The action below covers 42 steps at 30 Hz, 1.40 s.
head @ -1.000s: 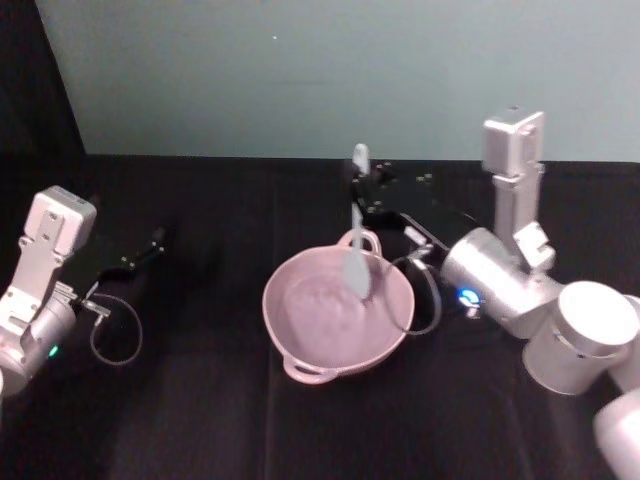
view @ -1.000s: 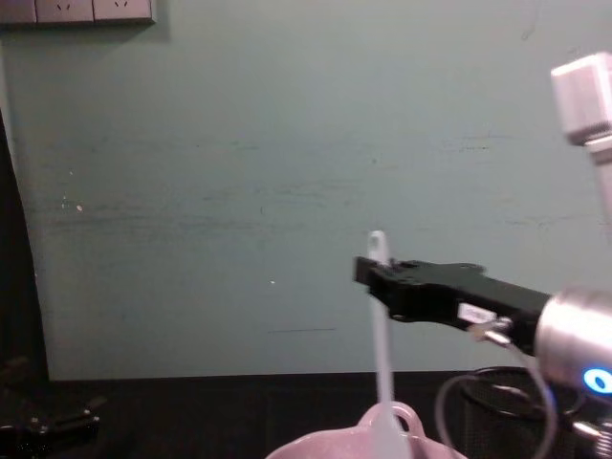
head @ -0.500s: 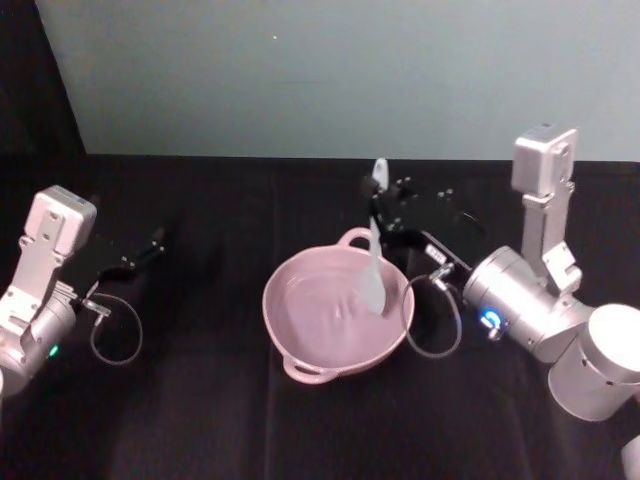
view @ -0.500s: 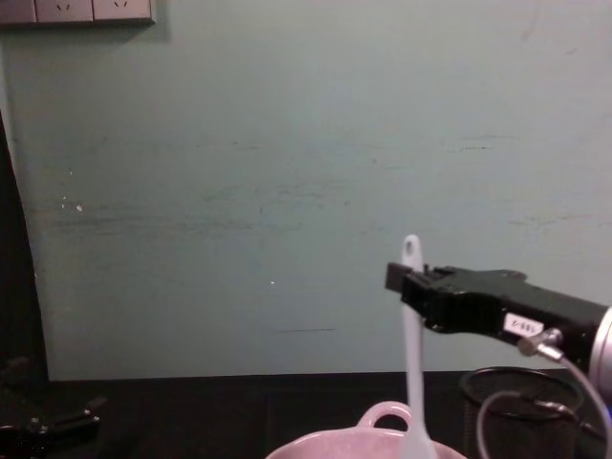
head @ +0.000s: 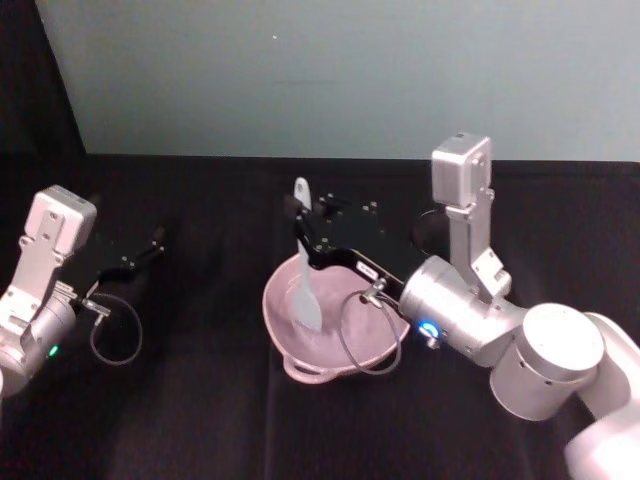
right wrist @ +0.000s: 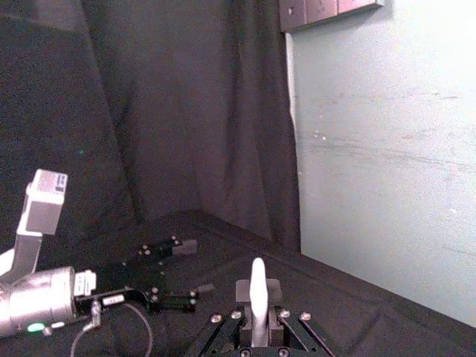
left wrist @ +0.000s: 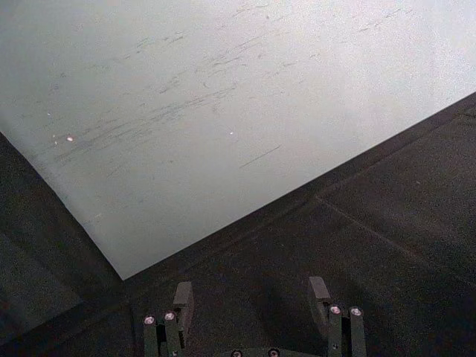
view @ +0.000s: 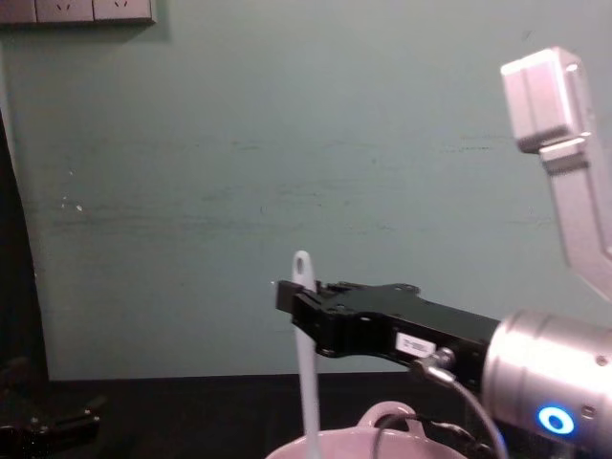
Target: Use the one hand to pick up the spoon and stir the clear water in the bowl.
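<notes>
You were in the stirring step; your right pincer (head: 304,222) was shut tight on the thin handle of the spoon (head: 306,285), just under the hole at its top; the spoon stood almost upright, and its flat head was down inside the bowl (head: 281,330), near the bowl's left side; the bowl sat in the middle of the desk (head: 200,400). Your left pincer (head: 148,248) rested far off on the left of the desk, its fingers wide apart with nothing between them.

I judge that the next move called for a slow round sweep of the spoon head, kept low and away from the rim, so no water would spill and the bowl would not slide.

The spoon was white plastic, long, thin and smooth, with a paddle-like head; it would likely bend a little if pushed hard; the bowl was pale pink, round and smooth, with a small loop handle on its rim; the water was too clear to see; the desk was covered in dark, soft-looking cloth.
</notes>
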Available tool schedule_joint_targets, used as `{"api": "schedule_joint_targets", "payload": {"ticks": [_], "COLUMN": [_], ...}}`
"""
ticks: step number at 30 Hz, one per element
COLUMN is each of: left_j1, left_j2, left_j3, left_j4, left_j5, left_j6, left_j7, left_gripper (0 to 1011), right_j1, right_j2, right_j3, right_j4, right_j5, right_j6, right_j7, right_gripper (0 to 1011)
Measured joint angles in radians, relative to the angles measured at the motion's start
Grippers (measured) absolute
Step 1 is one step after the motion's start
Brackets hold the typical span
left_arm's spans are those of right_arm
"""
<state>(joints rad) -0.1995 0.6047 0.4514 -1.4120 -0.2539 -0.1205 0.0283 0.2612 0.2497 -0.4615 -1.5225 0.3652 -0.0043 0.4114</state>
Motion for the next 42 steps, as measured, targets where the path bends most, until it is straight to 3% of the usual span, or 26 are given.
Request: {"api": "schedule_joint_targets", "payload": {"ticks": [11,20,33,39,42], "left_j1": [0.000,0.000,0.000,0.000,0.000], "left_j2": [0.000,0.000,0.000,0.000,0.000], "left_j3": [0.000,0.000,0.000,0.000,0.000], "left_j4": [0.000,0.000,0.000,0.000,0.000], "left_j5": [0.000,0.000,0.000,0.000,0.000], "left_j6": [0.000,0.000,0.000,0.000,0.000], "left_j7": [0.000,0.000,0.000,0.000,0.000], "left_gripper": [1011,1011,1011,1011,1011], "right_j1": [0.074,0.116,0.046,0.015,0.002], "right_j2": [-0.042,-0.041,0.024,0.038,0.041], "right_j3": [-0.017,0.019,0.102,0.110,0.095], "right_j4": [0.098,0.160,0.081,0.038,0.015], "right_j5": [-0.002,-0.003,-0.002,-0.003,-0.009], "right_j6": [-0.017,-0.026,-0.016,-0.006,0.005], "right_j7": [0.006,-0.009,-0.060,-0.062,-0.050], "right_gripper": [120,120,120,121,120]}}
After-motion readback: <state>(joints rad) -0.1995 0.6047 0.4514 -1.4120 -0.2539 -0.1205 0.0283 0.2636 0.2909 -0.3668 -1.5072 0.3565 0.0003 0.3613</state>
